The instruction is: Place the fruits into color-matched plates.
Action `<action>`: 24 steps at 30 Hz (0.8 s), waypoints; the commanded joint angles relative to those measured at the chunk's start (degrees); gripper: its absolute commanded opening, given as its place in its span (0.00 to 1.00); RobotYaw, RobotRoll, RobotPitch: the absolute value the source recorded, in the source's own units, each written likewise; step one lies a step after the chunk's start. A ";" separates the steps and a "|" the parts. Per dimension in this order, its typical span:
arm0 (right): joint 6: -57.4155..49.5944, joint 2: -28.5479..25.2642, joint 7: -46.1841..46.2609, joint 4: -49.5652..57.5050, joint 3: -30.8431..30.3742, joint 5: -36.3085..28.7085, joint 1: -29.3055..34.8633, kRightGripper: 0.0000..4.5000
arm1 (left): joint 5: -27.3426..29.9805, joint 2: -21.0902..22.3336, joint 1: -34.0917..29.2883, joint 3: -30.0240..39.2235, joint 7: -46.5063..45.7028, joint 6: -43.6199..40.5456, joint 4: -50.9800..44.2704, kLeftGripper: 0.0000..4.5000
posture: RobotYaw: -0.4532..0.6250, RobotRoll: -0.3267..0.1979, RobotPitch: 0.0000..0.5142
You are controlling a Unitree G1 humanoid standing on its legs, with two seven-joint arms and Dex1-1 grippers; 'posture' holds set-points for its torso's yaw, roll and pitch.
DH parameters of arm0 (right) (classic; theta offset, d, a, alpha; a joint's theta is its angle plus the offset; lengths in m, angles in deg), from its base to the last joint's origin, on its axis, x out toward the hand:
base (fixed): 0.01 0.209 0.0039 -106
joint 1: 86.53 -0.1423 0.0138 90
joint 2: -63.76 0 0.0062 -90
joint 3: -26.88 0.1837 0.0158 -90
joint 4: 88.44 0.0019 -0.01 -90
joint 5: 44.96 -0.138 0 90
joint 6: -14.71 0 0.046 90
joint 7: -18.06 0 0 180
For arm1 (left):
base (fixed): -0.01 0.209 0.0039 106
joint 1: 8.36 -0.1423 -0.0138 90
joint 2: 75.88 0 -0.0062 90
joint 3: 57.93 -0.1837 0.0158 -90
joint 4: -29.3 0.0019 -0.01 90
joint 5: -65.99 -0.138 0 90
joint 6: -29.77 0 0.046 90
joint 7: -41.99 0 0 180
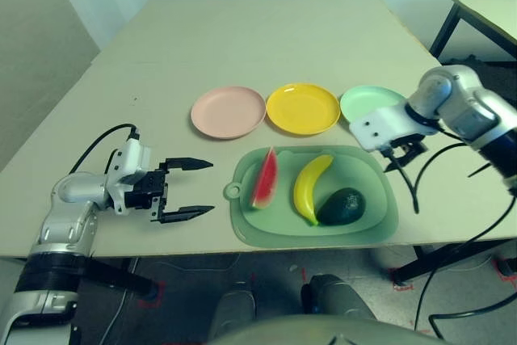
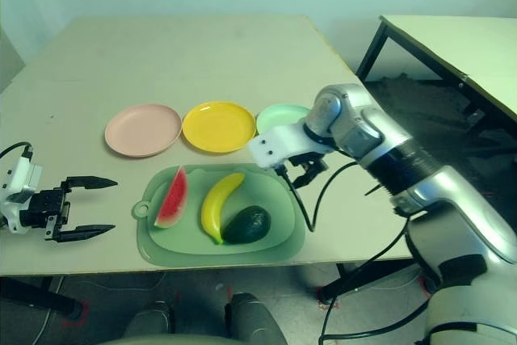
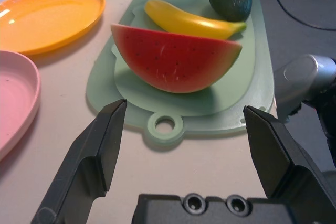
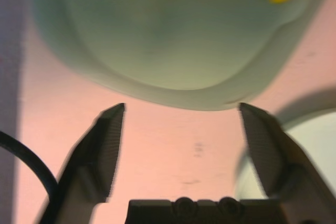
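left eye view looks down on a pale table [image 1: 266, 38] with three plates in a row across its middle: the pink plate [image 1: 229, 111] on the left, the yellow plate [image 1: 303, 108] in the centre, and the mint green plate [image 1: 367, 103] on the right, partly covered by the right arm. just in front of them lies a green mat [image 1: 380, 216] with a loop handle on its left edge. all three fruits sit on the mat: the watermelon wedge [image 1: 265, 178] stands on its rind at the left, the banana [image 1: 309, 187] lies curved in the middle, and the avocado [image 1: 341, 206] rests at the right, touching the banana's near end. none of the plates holds a fruit.

left gripper [image 1: 187, 189] hovers low over the table to the left of the mat, pointing toward it, its two black fingers spread wide with nothing between them. left wrist view looks between those fingers [image 3: 97, 150] at the mat's loop handle and the watermelon wedge behind it.

right gripper [image 4: 181, 150] hangs above the bare table between the mat's far right corner and the mint green plate, pointing down. in the right wrist view its fingers are spread apart and empty.
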 commanded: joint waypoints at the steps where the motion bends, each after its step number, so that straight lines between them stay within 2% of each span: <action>1: -5.14 -3.42 -0.12 8.74 0.89 -4.25 2.14 0.99 | -0.66 0.09 0.27 -0.47 0.98 1.13 1.58 1.00 | 0.30 0.62 0.05; 5: -12.25 -4.02 -0.12 16.80 2.86 -6.68 3.05 0.99 | -1.00 0.21 0.97 -0.76 1.82 1.73 2.99 1.00 | 0.29 0.62 0.05; 9: -22.05 -1.07 0.03 23.94 5.27 -6.33 2.67 0.99 | -1.42 0.22 1.93 -1.00 2.65 2.37 4.44 1.00 | 0.29 0.62 0.06; 14: -35.36 3.02 4.65 29.16 7.50 -5.96 4.01 0.99 | -1.78 0.30 1.87 -1.07 3.31 3.18 5.13 1.00 | 0.29 0.62 0.07; 24: -50.99 5.82 10.51 36.31 6.02 -6.76 4.47 0.99 | -2.03 0.35 1.52 -1.02 3.82 4.18 6.55 1.00 | 0.29 0.62 0.09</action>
